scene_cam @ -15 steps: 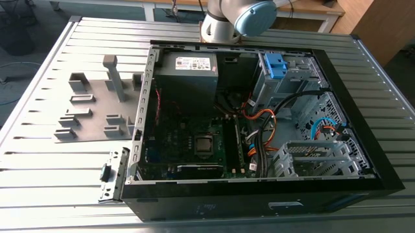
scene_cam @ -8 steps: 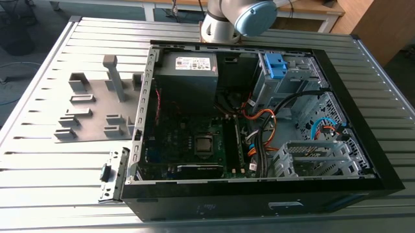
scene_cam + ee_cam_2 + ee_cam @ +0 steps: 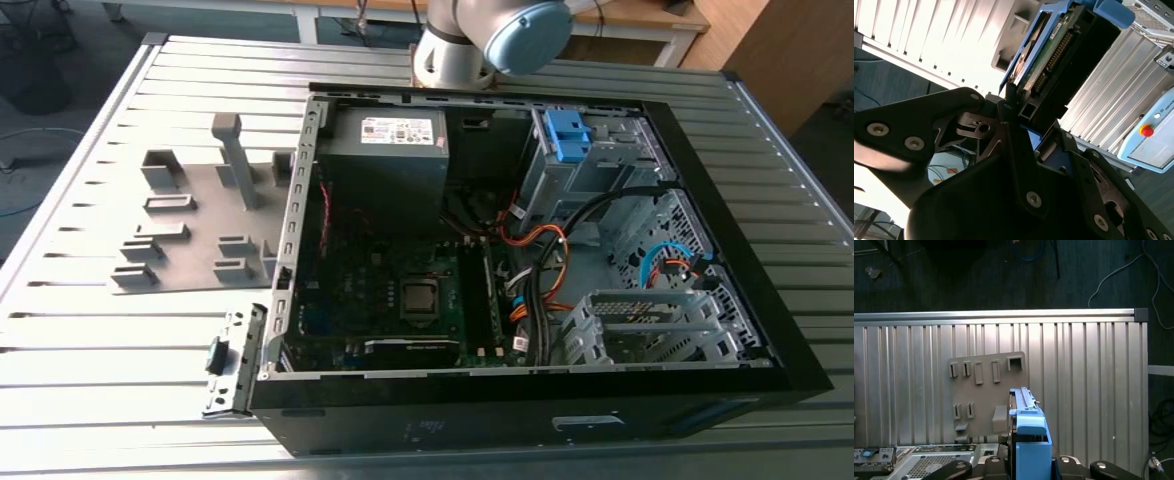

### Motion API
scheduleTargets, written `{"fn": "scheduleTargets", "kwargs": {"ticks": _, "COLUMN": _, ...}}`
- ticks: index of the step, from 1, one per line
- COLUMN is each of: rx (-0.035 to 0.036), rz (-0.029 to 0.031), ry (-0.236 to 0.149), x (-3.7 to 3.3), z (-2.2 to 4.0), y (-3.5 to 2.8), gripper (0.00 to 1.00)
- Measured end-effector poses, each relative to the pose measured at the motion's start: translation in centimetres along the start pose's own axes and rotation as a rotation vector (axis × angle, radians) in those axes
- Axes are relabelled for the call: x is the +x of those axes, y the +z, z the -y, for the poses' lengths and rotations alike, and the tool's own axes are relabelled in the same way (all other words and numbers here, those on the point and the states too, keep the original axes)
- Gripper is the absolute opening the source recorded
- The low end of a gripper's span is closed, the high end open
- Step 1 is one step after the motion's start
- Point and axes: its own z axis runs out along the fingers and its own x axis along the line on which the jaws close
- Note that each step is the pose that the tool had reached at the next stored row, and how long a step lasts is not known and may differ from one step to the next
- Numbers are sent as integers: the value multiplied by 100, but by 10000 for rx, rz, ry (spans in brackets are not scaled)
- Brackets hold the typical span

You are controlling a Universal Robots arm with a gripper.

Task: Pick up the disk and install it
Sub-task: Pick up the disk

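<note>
In the exterior view I have the open computer case point(image 3: 467, 412) lying on the ribbed metal desk point(image 3: 120, 340). Taking the case's middle as the dial, the grey power supply point(image 3: 387, 170) sits at 11 o'clock. It carries a white sticker whose print I can't make out. A small blue bracket point(image 3: 566, 135) stands at 1 o'clock in the drive cage. The motherboard point(image 3: 387, 290) fills 7 o'clock, and orange cables point(image 3: 534, 238) cross the centre. A grey fixture plate point(image 3: 187, 240) lies outside the case at 9 o'clock, and the arm point(image 3: 514, 35) rises at 12.

In the second wrist view the gripper point(image 3: 1021, 107) is clamped narrow on one end of the disk point(image 3: 1051, 47), holding it clear of the desk. I see its green circuit board, a connector row and the blue carrier frame. A pale pendant point(image 3: 1149, 130) with a red button shows past the desk edge; its print is unreadable.

In the first wrist view the disk point(image 3: 1029, 440) stands edge-on, blue frame nearest the camera. The fixture plate point(image 3: 981, 390) and the desk are behind it, and a corner of the case point(image 3: 929, 460) is beside it.
</note>
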Motion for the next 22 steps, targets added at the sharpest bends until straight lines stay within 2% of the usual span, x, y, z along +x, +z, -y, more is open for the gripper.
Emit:
{"fn": "scheduleTargets", "kwargs": {"ticks": 7, "rx": -8, "rz": -7, "ry": 0, "x": -6, "z": 226, "y": 37, "gripper": 36}}
{"fn": "scheduleTargets", "kwargs": {"ticks": 19, "rx": -28, "rz": -8, "ry": 1, "x": -17, "z": 553, "y": 75, "gripper": 36}}
{"fn": "scheduleTargets", "kwargs": {"ticks": 20, "rx": -39, "rz": -9, "ry": 2, "x": -22, "z": 680, "y": 85, "gripper": 36}}
{"fn": "scheduleTargets", "kwargs": {"ticks": 22, "rx": -43, "rz": -9, "ry": 2, "x": -24, "z": 734, "y": 89, "gripper": 36}}
